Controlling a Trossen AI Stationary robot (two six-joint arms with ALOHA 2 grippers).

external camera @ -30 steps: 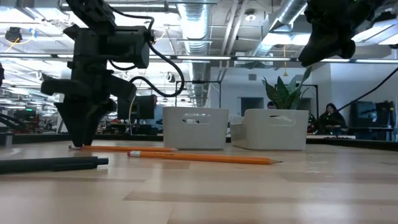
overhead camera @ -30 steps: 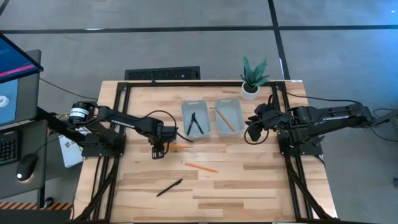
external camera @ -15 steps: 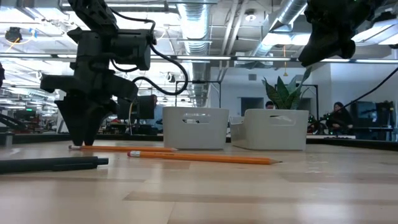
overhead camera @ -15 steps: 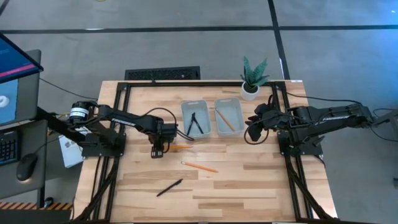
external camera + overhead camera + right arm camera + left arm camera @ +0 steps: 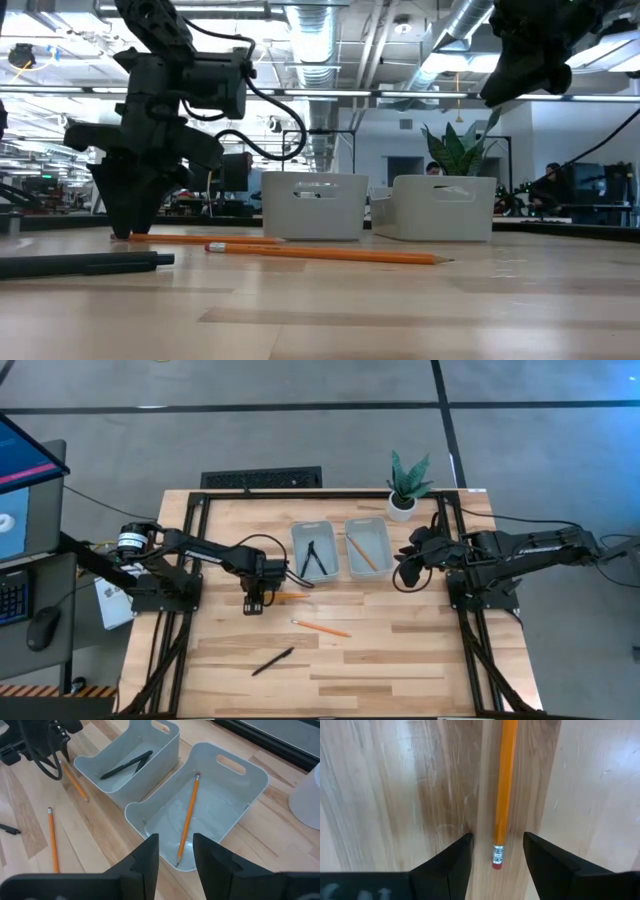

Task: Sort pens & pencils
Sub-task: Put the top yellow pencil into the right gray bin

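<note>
We count three pencils (image 5: 320, 628): one in a tray (image 5: 385, 563), two on the table. Three pens (image 5: 272, 661): two trayed. Left gripper (image 5: 496, 851) open astride a pencil; right gripper (image 5: 176, 851) parted, empty.

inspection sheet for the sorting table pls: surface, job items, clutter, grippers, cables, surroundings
Surface: wooden table, two grey trays.
Job's things: left tray holds two pens; right tray holds one pencil; loose: pencil, second pencil, pen.
Clutter: potted plant.
Grippers: left gripper open, straddling the loose pencil's eraser end; right gripper open, empty, raised beside right tray.
Cables: black leads along both arms.
Surroundings: monitor, mouse, people far behind.
</note>
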